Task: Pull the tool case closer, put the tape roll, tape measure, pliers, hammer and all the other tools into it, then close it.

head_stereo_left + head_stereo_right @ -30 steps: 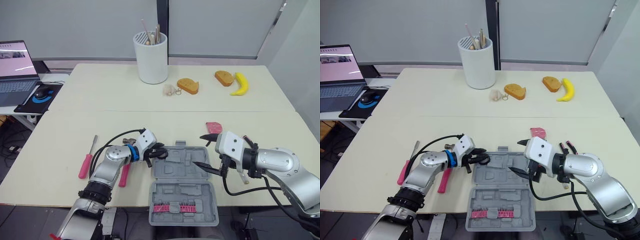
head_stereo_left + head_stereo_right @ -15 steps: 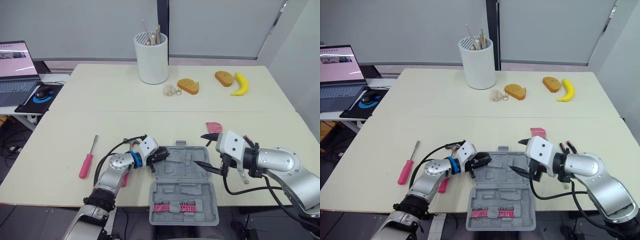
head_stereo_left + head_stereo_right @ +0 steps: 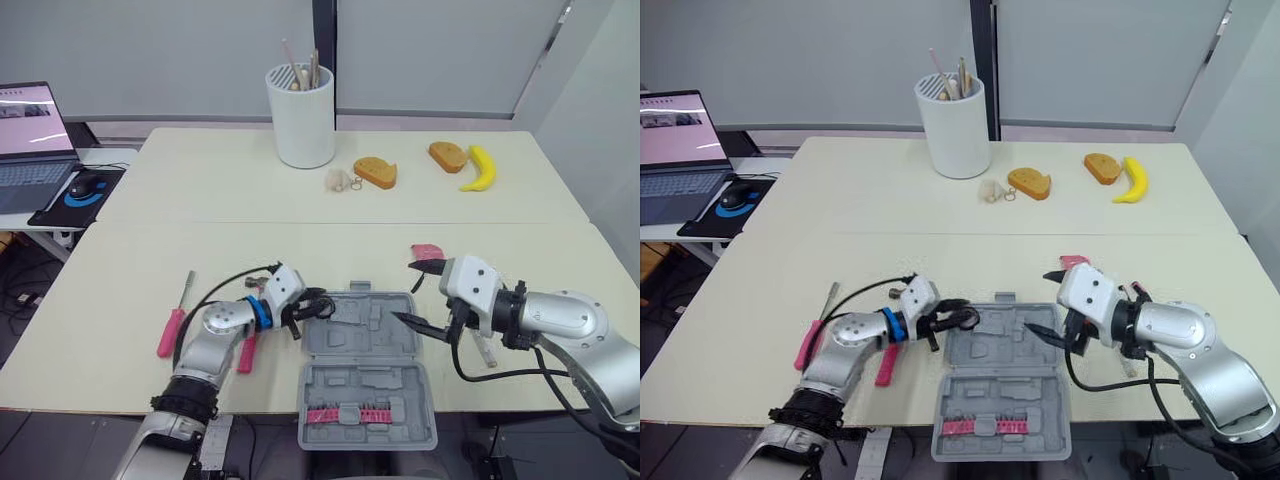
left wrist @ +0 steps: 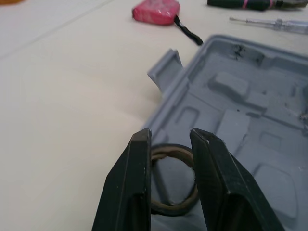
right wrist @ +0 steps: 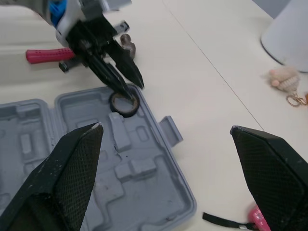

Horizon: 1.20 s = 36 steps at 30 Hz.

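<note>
Tape roll (image 4: 169, 147) sits in the upper left corner of the open grey tool case (image 3: 370, 385), which lies at the lower centre of the left eye view with its near half reaching past the front edge of the table (image 3: 120, 270).

The left gripper (image 3: 322, 305) comes in low from the lower left, forearm lying close along the table and wrist pointing right toward the case. Its fingers (image 4: 137, 183) stand a narrow gap apart, above the roll and not gripping it, so the ring lies loose on the case's moulded floor.

The right gripper (image 3: 405, 292) hovers at the right edge of the case, arm bent in from the lower right. Its fingers are spread wide and hold nothing.

Just behind that gripper, right of centre, lies the pink tape measure (image 3: 427, 253). A hammer with a pink handle (image 3: 247, 352) lies under the left forearm, and a pink-handled screwdriver (image 3: 172, 330) lies farther left, well apart from the case.

Bare tabletop stretches between the case and the white holder (image 3: 300, 115) at upper centre.
</note>
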Each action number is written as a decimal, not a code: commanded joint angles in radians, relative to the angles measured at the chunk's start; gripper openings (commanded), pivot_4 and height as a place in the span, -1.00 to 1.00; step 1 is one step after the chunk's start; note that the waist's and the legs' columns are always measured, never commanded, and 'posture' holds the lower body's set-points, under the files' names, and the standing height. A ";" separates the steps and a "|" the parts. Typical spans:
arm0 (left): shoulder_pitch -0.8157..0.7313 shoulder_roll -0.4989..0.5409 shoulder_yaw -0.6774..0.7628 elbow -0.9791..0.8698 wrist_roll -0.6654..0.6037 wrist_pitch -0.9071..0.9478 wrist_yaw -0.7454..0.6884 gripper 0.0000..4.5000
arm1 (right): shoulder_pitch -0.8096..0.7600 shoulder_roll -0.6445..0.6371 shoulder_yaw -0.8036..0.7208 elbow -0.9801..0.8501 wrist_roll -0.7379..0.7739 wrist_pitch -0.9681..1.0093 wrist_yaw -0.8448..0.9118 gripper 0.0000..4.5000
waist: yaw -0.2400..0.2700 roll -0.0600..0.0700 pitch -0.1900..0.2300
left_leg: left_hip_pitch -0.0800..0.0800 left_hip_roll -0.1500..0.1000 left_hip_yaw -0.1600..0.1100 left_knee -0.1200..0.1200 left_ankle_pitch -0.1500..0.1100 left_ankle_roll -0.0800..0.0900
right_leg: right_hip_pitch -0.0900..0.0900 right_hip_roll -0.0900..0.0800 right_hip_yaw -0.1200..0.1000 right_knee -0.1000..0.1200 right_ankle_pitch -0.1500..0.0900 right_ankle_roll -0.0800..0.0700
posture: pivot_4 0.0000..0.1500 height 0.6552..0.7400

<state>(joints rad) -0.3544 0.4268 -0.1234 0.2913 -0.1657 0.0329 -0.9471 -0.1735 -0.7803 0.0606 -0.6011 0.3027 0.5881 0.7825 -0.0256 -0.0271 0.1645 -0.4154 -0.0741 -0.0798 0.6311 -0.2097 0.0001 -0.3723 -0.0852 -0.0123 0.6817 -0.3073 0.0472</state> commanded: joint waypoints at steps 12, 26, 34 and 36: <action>0.161 0.612 0.466 -0.177 -0.286 0.413 -0.281 0.99 | 0.132 -0.168 -0.413 0.289 0.151 -0.106 0.257 1.00 | -0.005 0.001 0.003 | 0.000 0.002 0.001 -0.002 0.000 0.000 | -0.001 0.001 0.001 -0.001 0.000 -0.001 | 1.00 1.00; 0.306 0.791 0.682 0.187 -0.254 0.386 -0.351 0.99 | 0.158 -0.270 -0.555 0.597 0.198 -0.062 0.368 1.00 | 0.000 0.005 0.003 | 0.000 0.004 0.004 -0.002 -0.001 0.000 | -0.002 -0.002 0.000 -0.001 -0.001 -0.002 | 1.00 1.00; 0.265 0.787 0.648 0.192 -0.244 0.386 -0.345 0.99 | 0.165 -0.264 -0.545 0.575 0.179 -0.058 0.318 1.00 | -0.001 0.006 0.003 | -0.001 0.004 0.005 -0.002 -0.001 0.000 | -0.003 -0.002 0.000 -0.001 -0.001 -0.002 | 1.00 1.00; 0.260 0.786 0.643 0.194 -0.242 0.385 -0.346 0.99 | 0.163 -0.263 -0.538 0.561 0.181 -0.055 0.307 1.00 | -0.001 0.006 0.003 | -0.001 0.004 0.005 -0.002 -0.001 0.000 | -0.003 -0.002 0.000 -0.001 -0.001 -0.002 | 1.00 1.00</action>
<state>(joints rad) -0.0817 1.1955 0.5129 0.4827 -0.4128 0.4279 -1.2963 0.0002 -1.0381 -0.4591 -0.0030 0.4828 0.5338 1.1018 -0.0262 -0.0214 0.1680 -0.4161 -0.0700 -0.0747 0.6287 -0.2103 0.0003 -0.3751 -0.0876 -0.0119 0.6803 -0.3085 0.0451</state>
